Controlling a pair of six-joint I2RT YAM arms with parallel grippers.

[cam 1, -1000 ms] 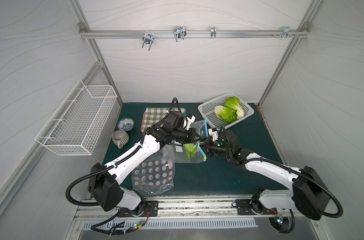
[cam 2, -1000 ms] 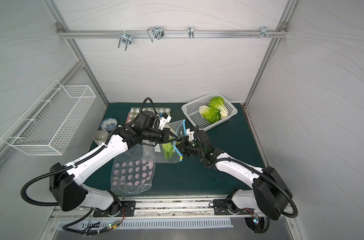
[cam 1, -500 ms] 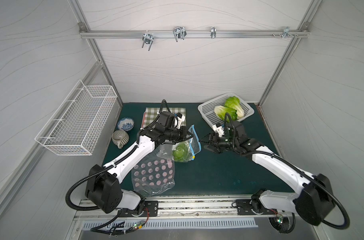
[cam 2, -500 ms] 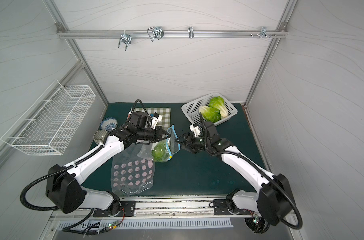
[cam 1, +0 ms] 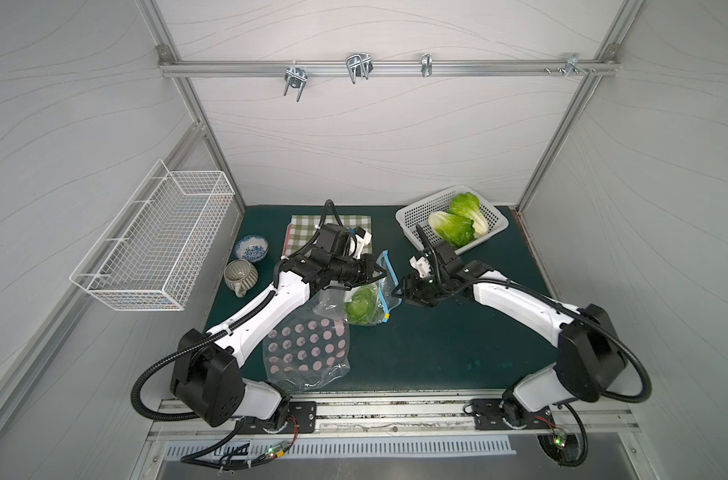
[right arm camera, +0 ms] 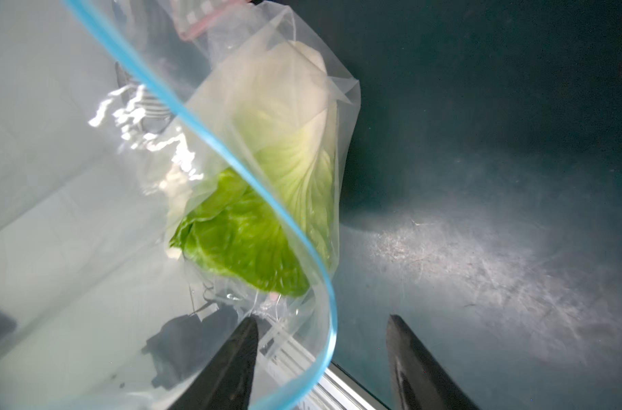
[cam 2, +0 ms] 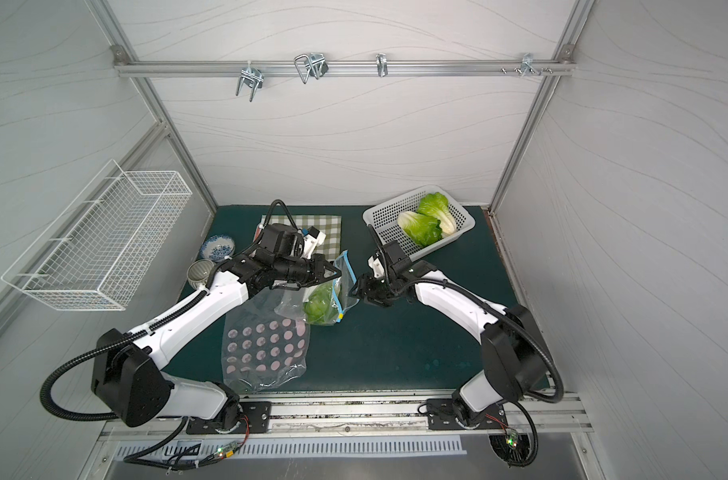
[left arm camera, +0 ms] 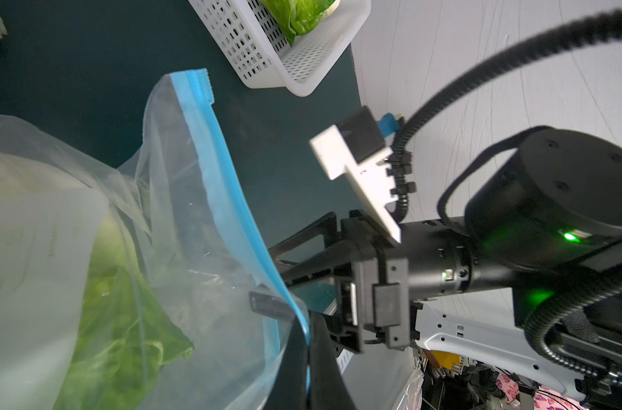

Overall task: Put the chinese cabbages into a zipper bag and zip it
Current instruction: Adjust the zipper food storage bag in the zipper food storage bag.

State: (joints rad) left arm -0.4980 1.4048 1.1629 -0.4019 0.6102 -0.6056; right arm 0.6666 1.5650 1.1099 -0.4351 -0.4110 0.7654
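Observation:
The clear zipper bag (cam 1: 333,301) with a blue zip rim (left arm camera: 231,177) hangs low over the green mat in both top views. My left gripper (cam 1: 381,274) is shut on that rim, jaws pressed together on the blue strip (left arm camera: 307,330). One of the chinese cabbages (right arm camera: 252,241) lies inside the bag (cam 2: 318,305). My right gripper (right arm camera: 322,319) is open at the bag's mouth: one finger is inside the plastic, the other outside, and the rim curves between them unpinched. Two more cabbages (cam 1: 453,226) (cam 1: 468,205) lie in the white basket (cam 1: 412,216).
A pink-dotted plastic bag (cam 1: 304,349) lies on the mat under my left arm. A checked cloth (cam 1: 304,224), a blue patterned bowl (cam 1: 252,249) and a grey cup (cam 1: 239,276) sit at the back left. A wire basket (cam 1: 154,245) hangs on the left wall.
My right gripper let go in the bag, drew back towards the basket, then returned to the rim with open jaws. My left arm carried the bag slightly left; the cabbage settled inside.

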